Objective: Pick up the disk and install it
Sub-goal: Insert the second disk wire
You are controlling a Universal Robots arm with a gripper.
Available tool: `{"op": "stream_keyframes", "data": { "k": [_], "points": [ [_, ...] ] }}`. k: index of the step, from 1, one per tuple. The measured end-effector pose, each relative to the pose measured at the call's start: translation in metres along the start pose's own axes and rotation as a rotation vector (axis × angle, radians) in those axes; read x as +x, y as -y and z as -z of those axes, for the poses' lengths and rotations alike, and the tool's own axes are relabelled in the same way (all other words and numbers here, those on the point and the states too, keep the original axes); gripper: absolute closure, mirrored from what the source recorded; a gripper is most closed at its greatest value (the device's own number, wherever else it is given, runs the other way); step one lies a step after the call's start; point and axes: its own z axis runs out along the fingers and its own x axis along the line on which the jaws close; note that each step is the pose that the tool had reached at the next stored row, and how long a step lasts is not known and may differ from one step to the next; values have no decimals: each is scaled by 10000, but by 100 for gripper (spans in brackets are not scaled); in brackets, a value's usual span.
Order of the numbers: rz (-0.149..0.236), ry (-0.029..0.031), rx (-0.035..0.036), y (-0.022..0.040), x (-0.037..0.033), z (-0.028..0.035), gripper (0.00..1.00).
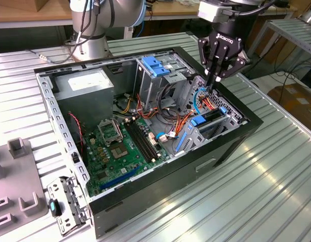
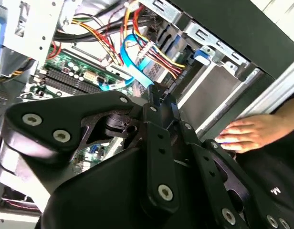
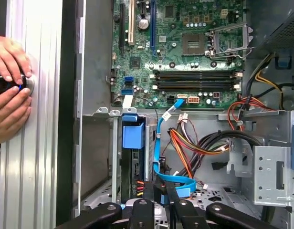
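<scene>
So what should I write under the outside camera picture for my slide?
Robot gripper hovering over the open computer case, beside the blue-railed disk sitting in its bay.

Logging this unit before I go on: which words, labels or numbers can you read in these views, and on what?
White lettering on the body of the black tool: a maker's mark only, left unquoted.
White label on the grey metal power supply box: too blurred to read.
Fine white print on the green circuit board: too small to read.
No other legible text.
</scene>
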Motion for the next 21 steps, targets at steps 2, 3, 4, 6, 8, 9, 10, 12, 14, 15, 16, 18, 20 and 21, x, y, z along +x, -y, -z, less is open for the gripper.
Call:
{"op": "stream_keyframes", "data": {
  "k": [2, 3, 4, 6, 8, 9, 10, 12, 14, 15, 16, 18, 20, 21],
  "points": [
    [0, -61, -5, 15, -107, 13, 76],
    [-8, -355, -12, 19, -128, -13, 76],
    [-20, -664, -18, 21, -152, -80, 76],
    [-23, -710, -19, 26, -165, -104, 76],
    [-22, -733, -20, 28, -169, -117, 84],
    [-23, -736, -20, 28, -170, -122, 84],
    [-23, -743, -20, 28, -172, -129, 89],
    [-23, -756, -20, 29, -174, -140, 89],
    [-25, -799, -21, 30, -176, -153, 89],
    [-25, -818, -21, 30, -177, -157, 89],
    [-26, -840, -21, 30, -178, -162, 89],
    [-27, -880, -22, 30, -180, -172, 83],
    [-29, -928, -23, 31, -182, -185, 76],
    [-29, -947, -24, 31, -184, -190, 76]
  ]
}}
